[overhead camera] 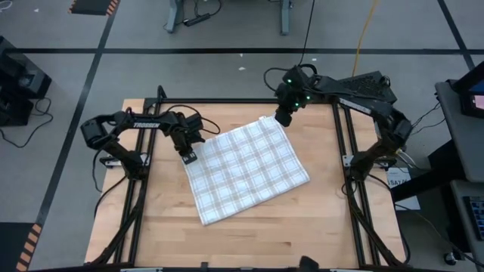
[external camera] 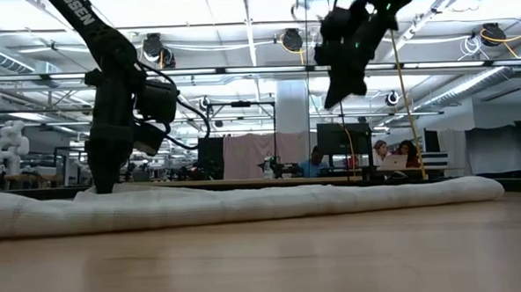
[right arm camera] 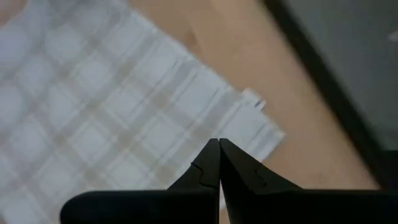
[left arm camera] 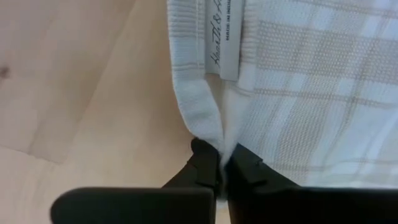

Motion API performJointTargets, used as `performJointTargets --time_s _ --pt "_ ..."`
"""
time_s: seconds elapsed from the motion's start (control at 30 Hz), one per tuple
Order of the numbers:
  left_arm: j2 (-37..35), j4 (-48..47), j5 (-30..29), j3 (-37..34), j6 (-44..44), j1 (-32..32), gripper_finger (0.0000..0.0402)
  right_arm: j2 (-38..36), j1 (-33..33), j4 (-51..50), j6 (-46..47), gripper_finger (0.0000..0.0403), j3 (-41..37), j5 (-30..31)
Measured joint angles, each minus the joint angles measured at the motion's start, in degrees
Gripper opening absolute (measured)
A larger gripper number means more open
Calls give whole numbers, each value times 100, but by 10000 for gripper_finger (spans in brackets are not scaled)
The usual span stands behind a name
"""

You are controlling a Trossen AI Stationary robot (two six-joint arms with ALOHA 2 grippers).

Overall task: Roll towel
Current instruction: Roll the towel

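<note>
The towel lies spread flat on the wooden counter, checked side up, turned at a slant so that its corners point roughly toward the counter's edges. Its tan-grey grid shows across the whole cloth, and a small white label sits near the hem at the corner closest to the left arm. From table height the towel reads as a long, low, slightly puffy white ridge running across most of the counter.

The left pincer is down at that left corner — its fingers are pinching a raised fold of the hem, just beside the label, with the cloth bunched up between the two dark tips. In the low view this arm stands nearly upright with its tip at the cloth.

The right pincer hangs above the towel's far corner, clear of the cloth — the low view shows it well up in the air. Its fingers are pressed together with nothing between them.

Beyond the counter, people sit at desks in the room.
</note>
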Motion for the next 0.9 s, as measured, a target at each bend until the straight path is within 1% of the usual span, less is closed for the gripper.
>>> performJointTargets --time_s 0.07,0.2,0.3,0.37,0.43,0.53,0.63,0.7,0.8,0.9 --pt "-22 -6 -44 -2 1 -4 8 325 -162 10 -287 0 -3 -265" --pt "-27 -10 -48 -2 172 -8 7 1026 -399 -26 -1216 10 149 -412" --pt "-25 -50 -59 42 732 -85 7 1585 -512 -224 -1747 37 337 -392" --pt "-21 -58 -121 86 1070 -148 7 1857 -606 -137 -1769 60 448 -372" --pt "-21 13 -233 129 1204 -197 7 2045 -679 -86 -1592 83 535 -31" --pt "-21 45 -360 136 1176 -238 7 2278 -696 100 -1486 107 595 763" --pt "-21 95 -369 136 1160 -258 7 2401 -680 80 -1759 120 592 1083" --pt "-21 176 -375 136 1166 -256 7 2446 -705 65 -1790 126 591 919" --pt "-23 263 -544 139 1267 -256 7 2448 -780 208 -1876 135 591 383" --pt "-23 318 -644 141 1436 -253 7 2446 -798 368 -2009 147 591 378"
